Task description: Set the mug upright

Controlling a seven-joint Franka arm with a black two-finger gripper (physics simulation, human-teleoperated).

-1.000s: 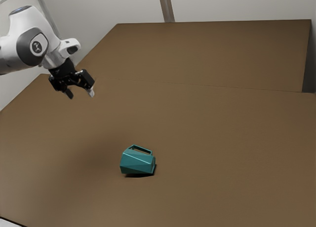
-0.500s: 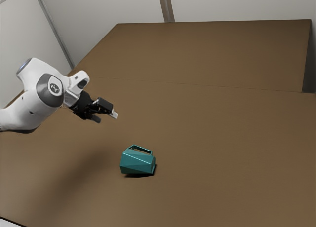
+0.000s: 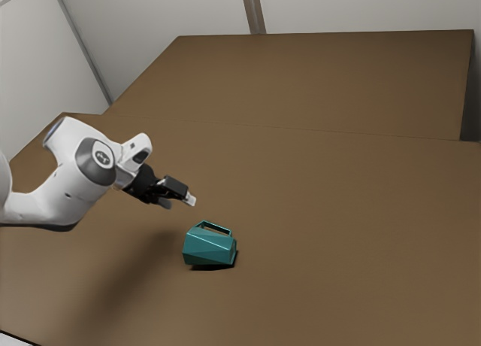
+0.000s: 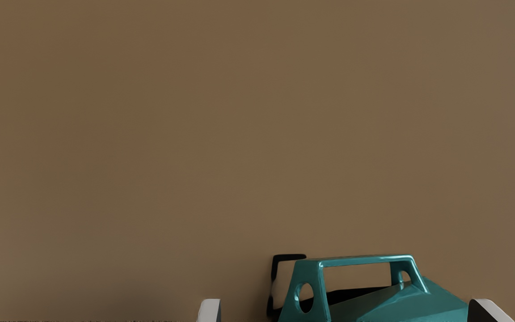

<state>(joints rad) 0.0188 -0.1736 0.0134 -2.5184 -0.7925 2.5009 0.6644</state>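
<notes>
Mug (image 3: 210, 248) on its side, lower centre of exterior view; my gripper (image 3: 179, 202) at its upper left, fingers (image 4: 210, 311) wide apart, holding nothing; righting remains to do

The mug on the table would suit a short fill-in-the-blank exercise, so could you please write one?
The mug lies on its ____ on the table. Its loop-shaped ____ is uppermost. The end effector is not shut but ____.

Missing words, in order: side; handle; open.
</notes>
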